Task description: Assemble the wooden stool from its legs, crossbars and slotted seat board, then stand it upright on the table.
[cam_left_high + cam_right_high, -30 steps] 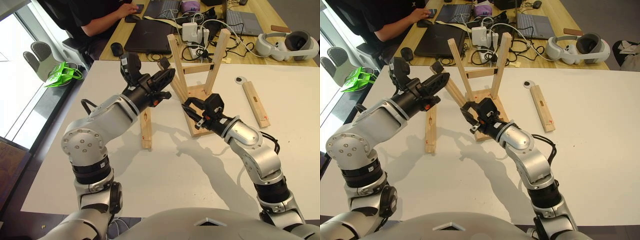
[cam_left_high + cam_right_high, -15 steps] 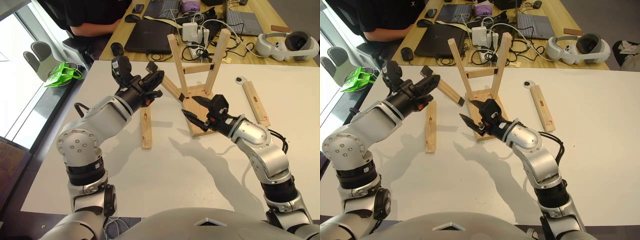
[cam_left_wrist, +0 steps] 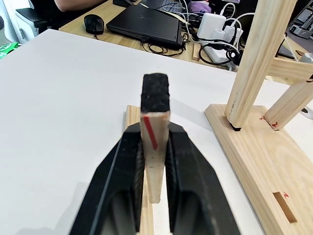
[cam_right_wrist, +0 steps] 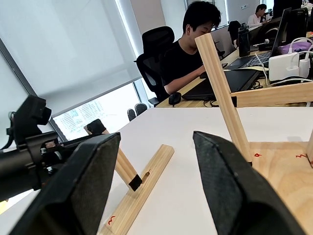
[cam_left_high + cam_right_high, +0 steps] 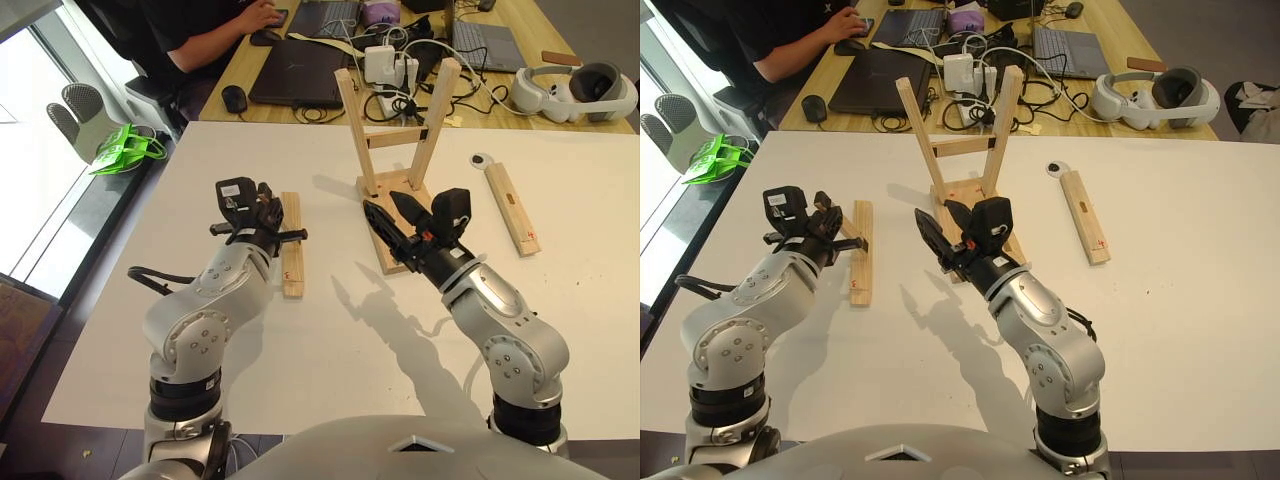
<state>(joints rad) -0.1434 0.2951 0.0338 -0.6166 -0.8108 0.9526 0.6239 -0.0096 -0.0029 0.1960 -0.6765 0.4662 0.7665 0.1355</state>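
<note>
The slotted seat board (image 5: 388,250) lies flat on the white table with two legs (image 5: 354,125) standing up from it, joined by a crossbar (image 5: 395,138). My left gripper (image 3: 154,131) is shut on a short crossbar (image 3: 155,117) with black ends, held low over the table left of the stool. A loose leg (image 5: 291,245) lies just beside and under it. My right gripper (image 5: 395,215) hangs open above the seat board's near end, its fingers (image 4: 83,176) wide apart and holding nothing. Another loose leg (image 5: 512,208) lies at the right.
A small white round object (image 5: 482,158) sits by the right-hand leg. Behind the table's far edge stands a wooden desk (image 5: 500,70) with laptops, cables and a headset (image 5: 575,90). The table's left edge (image 5: 130,230) is close to my left arm.
My left arm has drawn back from the stool's legs to the left and down, still holding the crossbar. My right gripper has lifted off the seat board's near edge and stands open.
</note>
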